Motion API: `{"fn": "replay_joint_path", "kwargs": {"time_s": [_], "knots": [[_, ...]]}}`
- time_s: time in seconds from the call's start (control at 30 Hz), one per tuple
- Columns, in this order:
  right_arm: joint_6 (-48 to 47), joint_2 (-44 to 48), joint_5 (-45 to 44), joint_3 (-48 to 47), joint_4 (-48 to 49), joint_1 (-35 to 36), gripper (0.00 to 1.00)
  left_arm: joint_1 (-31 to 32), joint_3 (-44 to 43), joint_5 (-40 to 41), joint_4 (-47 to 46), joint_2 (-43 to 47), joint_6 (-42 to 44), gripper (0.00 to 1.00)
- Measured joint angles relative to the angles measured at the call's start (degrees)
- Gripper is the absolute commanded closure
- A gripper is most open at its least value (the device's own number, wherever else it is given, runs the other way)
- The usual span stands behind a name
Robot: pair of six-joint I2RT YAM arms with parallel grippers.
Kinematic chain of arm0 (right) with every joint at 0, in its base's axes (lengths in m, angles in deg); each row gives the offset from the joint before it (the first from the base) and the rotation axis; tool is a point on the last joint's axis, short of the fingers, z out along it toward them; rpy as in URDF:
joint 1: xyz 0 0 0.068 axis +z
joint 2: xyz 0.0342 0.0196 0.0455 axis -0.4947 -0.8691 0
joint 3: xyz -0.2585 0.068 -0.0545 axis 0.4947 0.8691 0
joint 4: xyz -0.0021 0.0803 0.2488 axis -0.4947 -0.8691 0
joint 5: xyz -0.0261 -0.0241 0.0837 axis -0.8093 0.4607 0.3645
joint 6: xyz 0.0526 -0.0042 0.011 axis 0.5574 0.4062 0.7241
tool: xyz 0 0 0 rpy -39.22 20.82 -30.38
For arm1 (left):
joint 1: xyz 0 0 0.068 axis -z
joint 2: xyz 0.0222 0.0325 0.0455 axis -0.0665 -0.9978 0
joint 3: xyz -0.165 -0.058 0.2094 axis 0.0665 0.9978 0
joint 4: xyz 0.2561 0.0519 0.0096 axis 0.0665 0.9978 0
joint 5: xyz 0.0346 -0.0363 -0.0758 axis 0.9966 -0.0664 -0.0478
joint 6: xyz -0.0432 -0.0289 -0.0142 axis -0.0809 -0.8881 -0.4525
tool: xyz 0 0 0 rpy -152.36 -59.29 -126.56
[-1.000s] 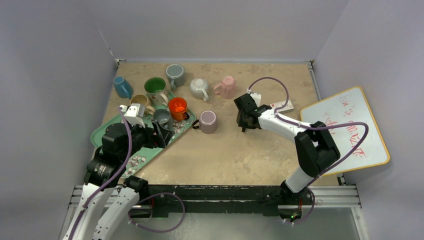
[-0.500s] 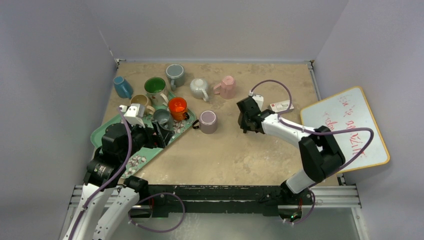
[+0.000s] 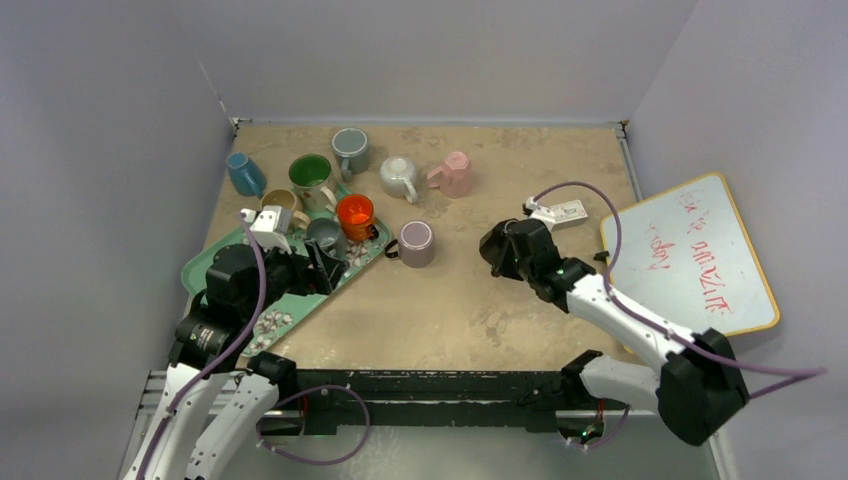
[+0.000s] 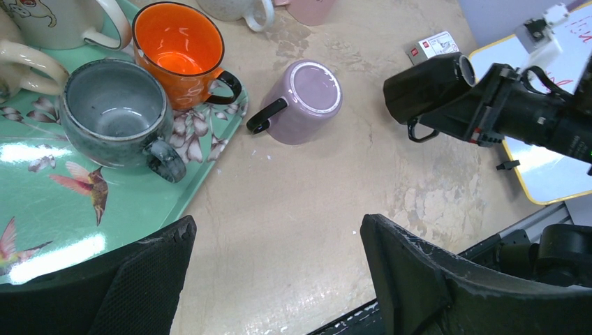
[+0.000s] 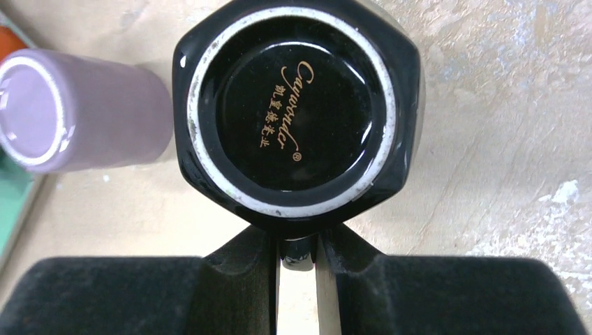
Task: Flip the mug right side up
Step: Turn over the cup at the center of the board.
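Right end effector (image 5: 297, 252) pinched narrow on the black mug (image 5: 293, 112), pads squeezing the slim black handle at the mug's side. Mug turned on its side, glossy base with gold lettering and a pale ring facing the wrist camera, mouth pointing away toward the left half of the tabletop (image 3: 450, 310). Placed right of centre in the overhead view, well apart from the green tray (image 3: 197, 268); hard to tell whether lifted clear of the surface or brushing it. Near its mouth but not touching, a lilac mug (image 3: 416, 243) standing mouth down, base ring up, dark handle aimed at the tray's corner. Left end effector (image 4: 276, 279) spread wide, holding nothing, hovering over the tray's near edge and the bare surface beside it. On the tray, an orange mug (image 4: 178, 45) and a grey mug (image 4: 115, 112), both upright and close together, with a cream mug (image 3: 280, 203) just behind. Farther back, in a loose row: blue mug (image 3: 244, 173), green mug (image 3: 311, 175), grey-blue mug (image 3: 350, 150), white mug (image 3: 399, 178) and pink mug (image 3: 455, 173). At the right edge, a whiteboard (image 3: 690, 265) with red scribbles, and a small white box (image 3: 562, 211) beside its far corner.
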Motion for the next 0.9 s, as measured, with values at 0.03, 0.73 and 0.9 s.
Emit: {"fn": "replay_joint_path", "kwargs": {"time_s": [0.03,0.73,0.9], "knots": [[0.3,2.2,0.5,1.1,0.3,0.0,1.00,0.0,0.0,0.0,0.0,0.0,0.0,0.13],[12.7,23.4,22.2,11.5,18.9,0.1,1.00,0.0,8.5,-19.5,-17.0,-0.8,-16.9,0.17],[17.4,20.7,25.8,12.3,26.2,1.3,1.00,0.0,11.8,-25.5,-25.3,-2.4,-23.3,0.17]]}}
